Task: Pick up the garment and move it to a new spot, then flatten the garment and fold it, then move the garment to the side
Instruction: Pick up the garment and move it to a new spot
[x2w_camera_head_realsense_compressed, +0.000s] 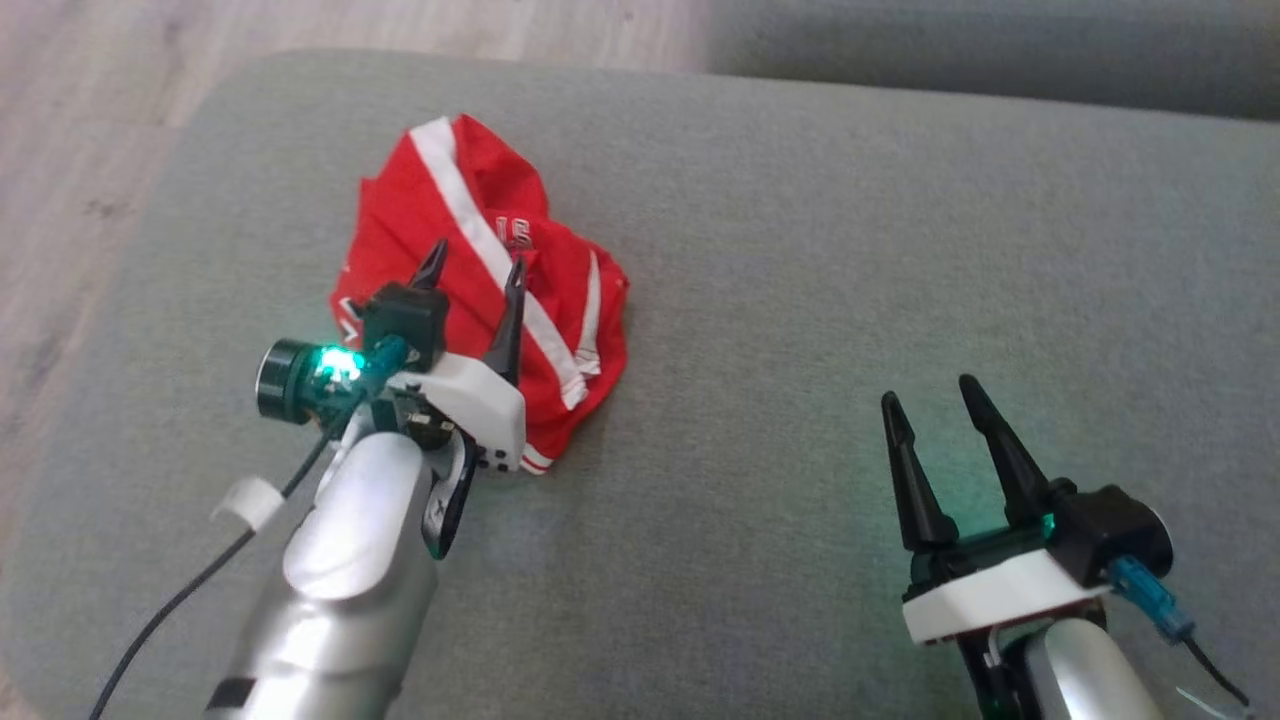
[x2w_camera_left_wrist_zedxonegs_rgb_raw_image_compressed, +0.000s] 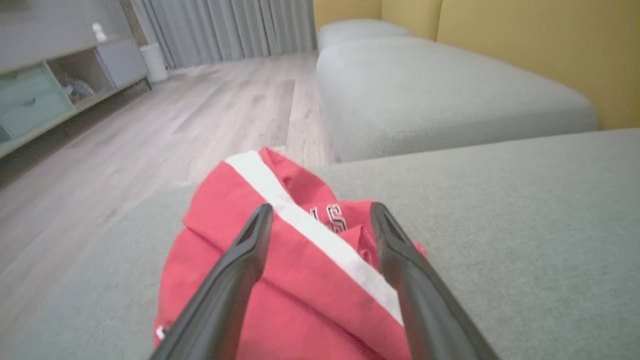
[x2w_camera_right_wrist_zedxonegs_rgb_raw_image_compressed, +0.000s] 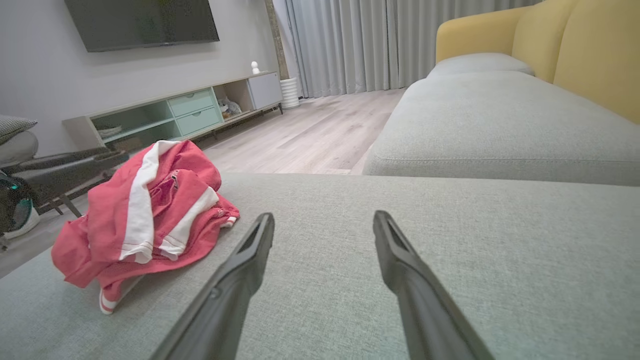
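My head camera looks steeply down on the grey cushion, with wooden floor at its upper left. My left wrist camera sits low and close over the red garment, facing the curtains. My right wrist camera, low over bare cushion, faces much the same way with the garment well off to its left. All three share garment and cushion; both wrist views share the second cushion and yellow backrest.

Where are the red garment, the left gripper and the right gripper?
red garment (x2w_camera_head_realsense_compressed: 468, 212), head view: on its white stripe
left gripper (x2w_camera_head_realsense_compressed: 479, 254), head view: midway between its fingertips
right gripper (x2w_camera_head_realsense_compressed: 927, 389), head view: midway between its fingertips
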